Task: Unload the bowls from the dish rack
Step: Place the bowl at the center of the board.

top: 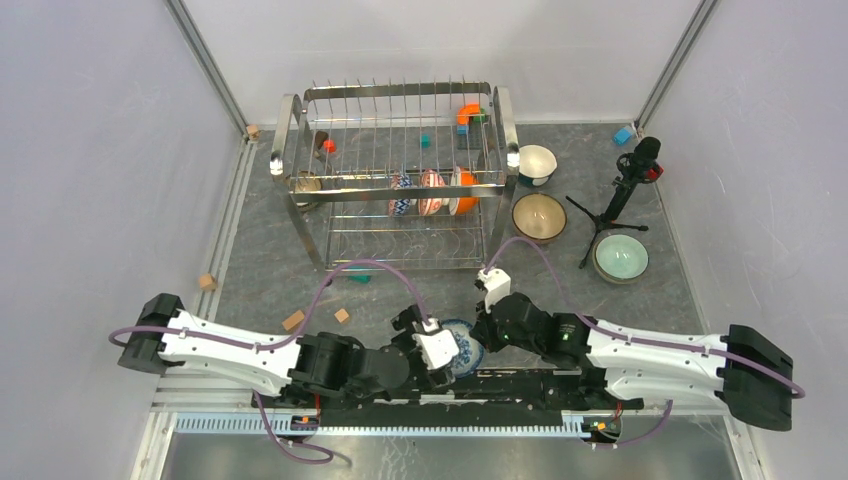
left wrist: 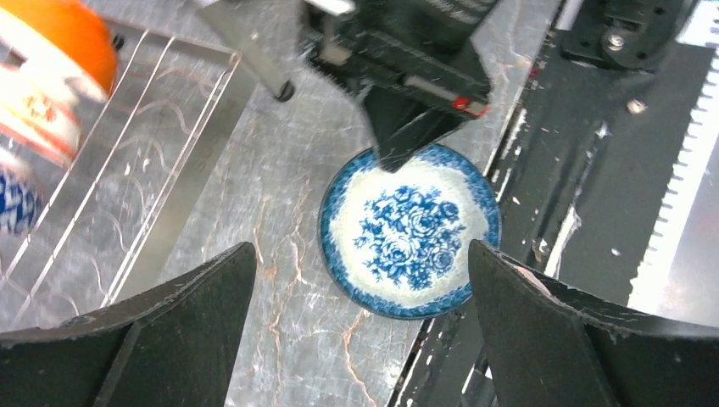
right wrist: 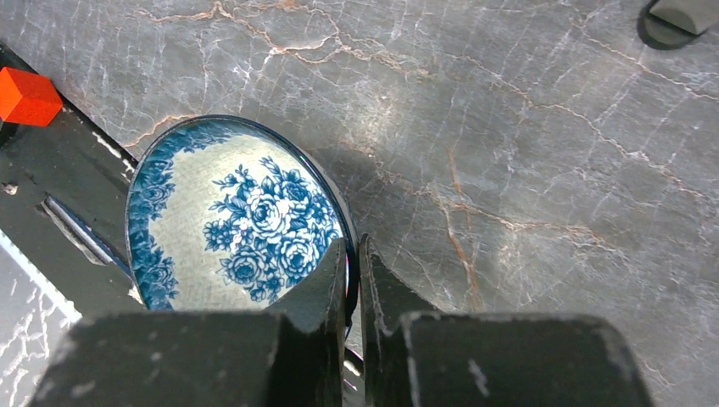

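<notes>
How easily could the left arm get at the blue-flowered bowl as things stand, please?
Probably easily: the left gripper hangs directly over the blue-flowered bowl, fingers spread wide. The right gripper, though, pinches the bowl's rim, so that side is taken.

Grey marbled table (top: 255, 240). Black microphone on tripod (top: 620, 195) stands at right. Wooden blocks (top: 293, 320) lie scattered front left; blue block (top: 622, 135) in far right corner.

The grey marbled bench (top: 260, 250) carries the dish rack (top: 395, 182) at 12 o'clock. At 2 o'clock sit a white bowl (top: 537, 163), a tan bowl (top: 539, 216) and a pale green bowl (top: 621, 257) around a small tripod (top: 600, 215). Wooden blocks (top: 293, 320) lie at 8 o'clock, and a blue-flowered bowl (top: 465, 352) at 6 o'clock.
</notes>
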You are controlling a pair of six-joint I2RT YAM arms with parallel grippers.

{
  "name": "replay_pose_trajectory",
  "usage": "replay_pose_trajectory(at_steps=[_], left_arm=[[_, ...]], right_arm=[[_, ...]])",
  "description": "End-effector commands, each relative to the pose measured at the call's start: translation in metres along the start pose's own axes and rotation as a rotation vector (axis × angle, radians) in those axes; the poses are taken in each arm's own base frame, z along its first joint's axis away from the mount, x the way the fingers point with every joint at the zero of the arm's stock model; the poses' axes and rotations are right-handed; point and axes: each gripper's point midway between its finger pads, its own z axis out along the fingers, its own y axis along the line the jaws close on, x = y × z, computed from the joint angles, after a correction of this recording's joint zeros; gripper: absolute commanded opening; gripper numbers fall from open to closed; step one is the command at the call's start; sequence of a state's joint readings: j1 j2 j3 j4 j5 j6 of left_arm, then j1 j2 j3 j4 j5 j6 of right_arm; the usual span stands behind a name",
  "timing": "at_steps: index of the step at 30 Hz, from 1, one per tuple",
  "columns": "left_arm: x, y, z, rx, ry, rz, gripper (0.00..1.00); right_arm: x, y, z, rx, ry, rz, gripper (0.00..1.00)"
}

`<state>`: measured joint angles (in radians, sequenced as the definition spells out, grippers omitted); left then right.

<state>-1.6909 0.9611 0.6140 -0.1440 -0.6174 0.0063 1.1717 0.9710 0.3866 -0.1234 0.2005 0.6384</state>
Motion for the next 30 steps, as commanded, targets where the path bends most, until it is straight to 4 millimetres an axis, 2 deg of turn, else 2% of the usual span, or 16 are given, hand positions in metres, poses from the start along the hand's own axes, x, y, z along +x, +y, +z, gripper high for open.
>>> replay_pose_trajectory(at_steps=[1,2,7,9,11,13,16,19,25,30], left_arm=[[0.007,0.027,-0.008,-0.202,0.006,-0.296,1.0],[0.008,0.031,-0.009,-0.235,-0.012,-0.38,1.0],[0.014,0.028,-0.012,-0.211,-0.178,-0.91,1.0],[0.029,0.032,-0.013,-0.254,-0.204,-1.115,0.99],[0.044,0.036,-0.013,-0.32,-0.192,-1.252,0.93],[0.049,0.037,-0.014,-0.36,-0.161,-1.305,0.92],[0.057,0.038,-0.015,-0.434,-0.09,-1.314,1.0],[0.064,0.039,-0.016,-0.501,-0.043,-1.324,1.0],[0.073,0.027,-0.003,-0.517,0.004,-1.337,1.0],[0.07,0.023,0.006,-0.542,0.017,-1.317,0.88]], right_arm=[[-0.017,0.003,-0.006,-0.006,-0.079,0.014,0.0],[-0.019,0.003,-0.008,-0.007,-0.086,0.017,0.0],[-0.024,0.001,-0.016,-0.004,-0.112,0.031,0.0],[-0.025,0.001,-0.017,-0.006,-0.118,0.035,0.0],[-0.026,0.002,-0.017,-0.007,-0.121,0.04,0.0],[-0.028,0.003,-0.018,-0.008,-0.123,0.041,0.0],[-0.03,0.004,-0.017,-0.009,-0.124,0.041,0.0],[-0.033,0.006,-0.017,-0.016,-0.133,0.049,0.0],[-0.035,0.01,-0.016,-0.028,-0.142,0.072,0.0],[-0.039,0.015,-0.014,-0.043,-0.152,0.092,0.0]])
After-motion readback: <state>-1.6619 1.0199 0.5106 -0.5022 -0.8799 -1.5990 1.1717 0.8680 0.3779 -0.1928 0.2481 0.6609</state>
